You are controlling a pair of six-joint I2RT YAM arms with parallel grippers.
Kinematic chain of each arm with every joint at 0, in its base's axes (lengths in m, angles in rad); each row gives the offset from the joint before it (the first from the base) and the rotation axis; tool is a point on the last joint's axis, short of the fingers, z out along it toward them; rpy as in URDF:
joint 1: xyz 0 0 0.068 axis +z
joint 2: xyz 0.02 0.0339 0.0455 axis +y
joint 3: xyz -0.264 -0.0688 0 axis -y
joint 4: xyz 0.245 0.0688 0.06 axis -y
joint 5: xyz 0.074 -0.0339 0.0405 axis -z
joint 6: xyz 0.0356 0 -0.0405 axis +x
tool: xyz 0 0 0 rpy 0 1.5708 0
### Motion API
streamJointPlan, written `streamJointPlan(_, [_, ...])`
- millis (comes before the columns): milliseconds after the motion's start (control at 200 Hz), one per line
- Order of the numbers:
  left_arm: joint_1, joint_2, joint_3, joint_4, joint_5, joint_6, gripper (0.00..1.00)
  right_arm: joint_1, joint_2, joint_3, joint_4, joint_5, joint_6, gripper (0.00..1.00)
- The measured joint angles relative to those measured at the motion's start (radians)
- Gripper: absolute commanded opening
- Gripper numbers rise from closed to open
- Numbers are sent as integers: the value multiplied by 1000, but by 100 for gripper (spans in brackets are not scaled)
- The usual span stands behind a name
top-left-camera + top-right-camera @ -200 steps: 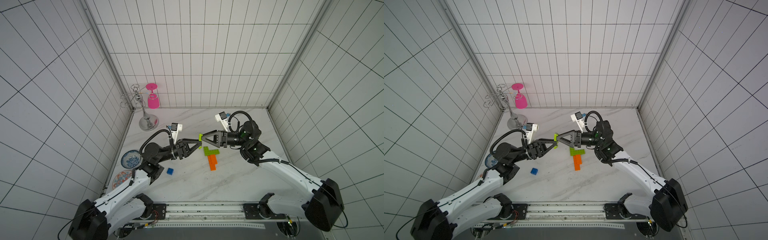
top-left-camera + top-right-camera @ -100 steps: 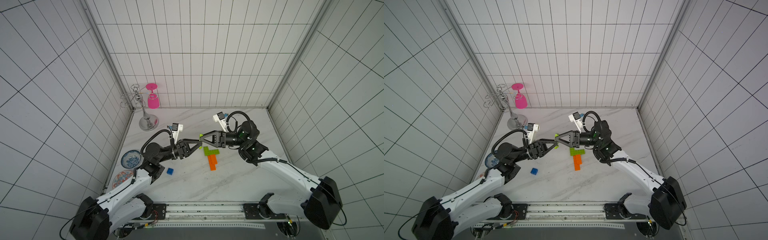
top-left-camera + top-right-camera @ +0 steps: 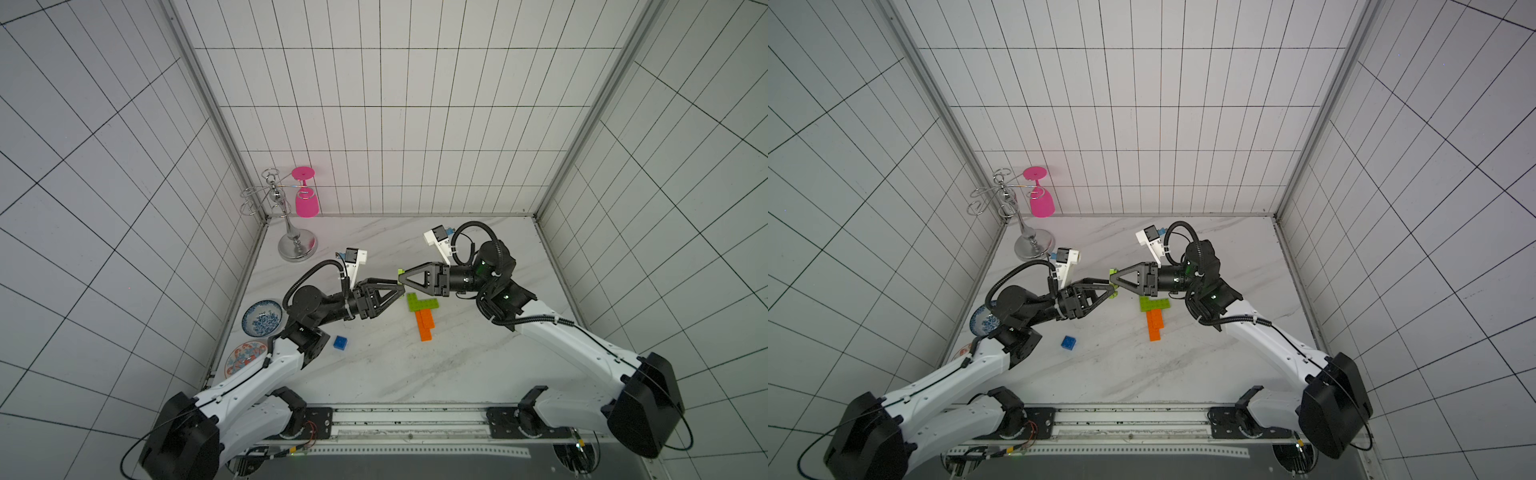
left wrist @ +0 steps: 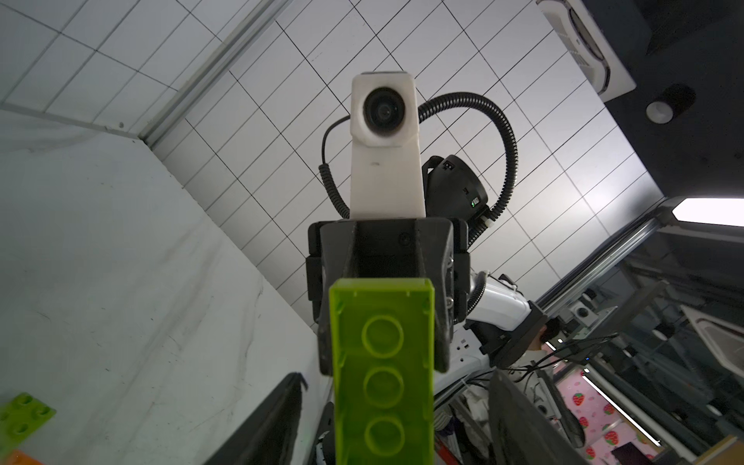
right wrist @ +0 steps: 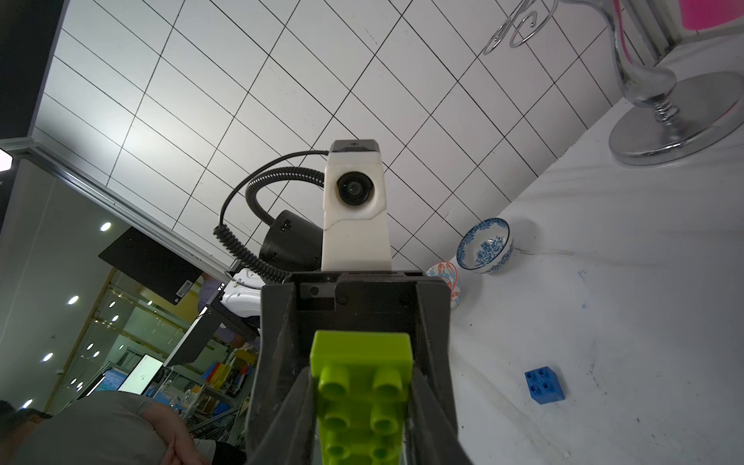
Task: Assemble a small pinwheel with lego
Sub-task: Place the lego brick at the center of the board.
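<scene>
Now right fingers (image 3: 435, 279) pinch 1 lime brick (image 4: 382, 362), left fingers (image 4: 273, 426) spread; lying: 2 lime (image 3: 422, 302), 3 orange (image 3: 424, 326), 1 blue brick (image 3: 340, 343).

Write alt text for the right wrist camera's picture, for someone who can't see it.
A lime-green brick is clamped in the right gripper, close to the lens. Facing it, the left gripper, with its white camera, stands open around the brick. A blue brick, a blue-and-white bowl and a chrome stand sit on the marble table.

seven bricks (image 3: 424, 325), two bowls (image 3: 262, 318)
</scene>
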Motion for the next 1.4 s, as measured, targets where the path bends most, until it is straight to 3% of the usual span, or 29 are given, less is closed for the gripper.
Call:
streamJointPlan(65, [22,-24,-3,-64,-11,26,97,0,-3,25,-106,34,-66,23])
streamJointPlan(150, [74,-98,-4,-219,-63,91,98,0,-4,75,-286,90,-163,23])
streamJointPlan(265, [176,-240,-3,-497,-209,204,98,27,23,171,-558,276,-335,22])
streamJointPlan(455, [347,-350,27,-893,-460,346,98,142,240,354,-892,551,-539,21])
streamJointPlan(595, [381,-410,29,-1057,-571,388,97,214,433,420,-1067,681,-623,21])
streamJointPlan(765, [382,-455,59,-1147,-639,424,98,295,643,521,-1192,818,-689,21])
streamJointPlan(940, [382,-466,69,-1180,-666,445,98,377,763,602,-1255,896,-746,21])
streamJointPlan(1109, [382,-488,70,-1207,-703,455,97,424,825,653,-1274,919,-782,27])
streamJointPlan(1399, [382,-498,81,-1213,-719,464,97,438,852,666,-1294,941,-800,45])
